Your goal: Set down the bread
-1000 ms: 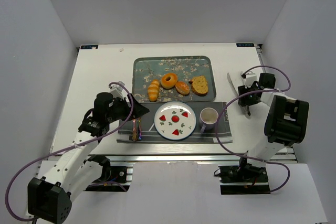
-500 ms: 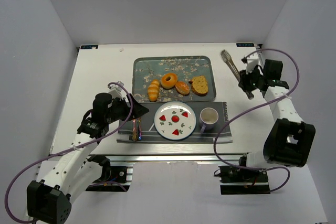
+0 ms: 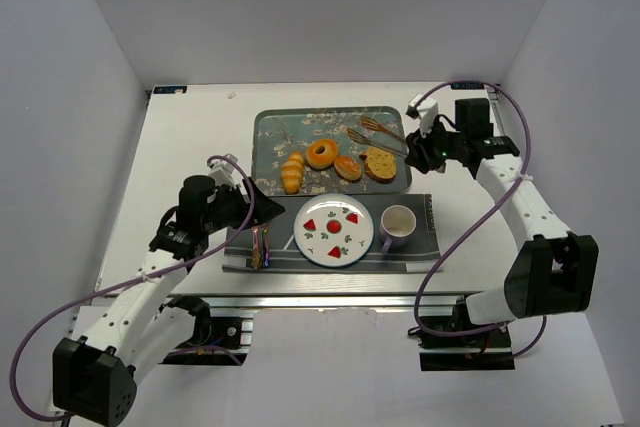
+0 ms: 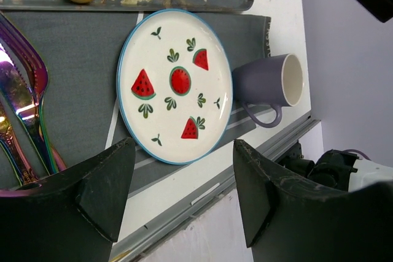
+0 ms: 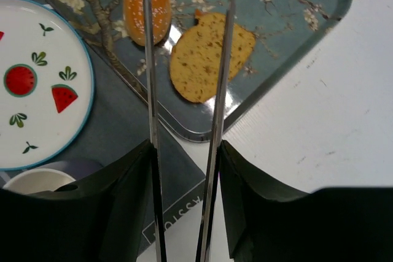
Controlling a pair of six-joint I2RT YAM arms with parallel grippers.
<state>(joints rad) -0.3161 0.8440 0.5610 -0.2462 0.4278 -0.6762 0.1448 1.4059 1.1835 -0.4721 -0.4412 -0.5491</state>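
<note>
Nearest the bases, the left gripper (image 4: pixel 184 188) hangs wide open and empty over the grey placemat (image 4: pixel 61 59), just beside the iridescent cutlery (image 4: pixel 24 108). If it drops from here it could knock those pieces askew. The watermelon plate (image 4: pixel 175 84) sits bare on the mat with the purple mug (image 4: pixel 264 84) just beside its rim, so a loaded swing toward the plate may clip the mug. Further out, the right gripper (image 5: pixel 184 200) is clamped on the handle end of the metal tongs (image 5: pixel 150 59), whose two arms are spread apart and carry nothing. All the bread lies on the floral tray (image 5: pixel 295 4). In the right wrist view the arms frame the bread slice (image 5: pixel 209 56), with the sesame bun (image 5: pixel 147 7) just beside it. The likely slips are pinching both pieces at once, or the flat slice sliding out of smooth tips. How high the tips sit I cannot tell. Pale lettering on the placemat corner is cut off and reads roughly "SSY". The blue sticker (image 3: pixel 170 90) at the table's far corner is too small to read.
</note>
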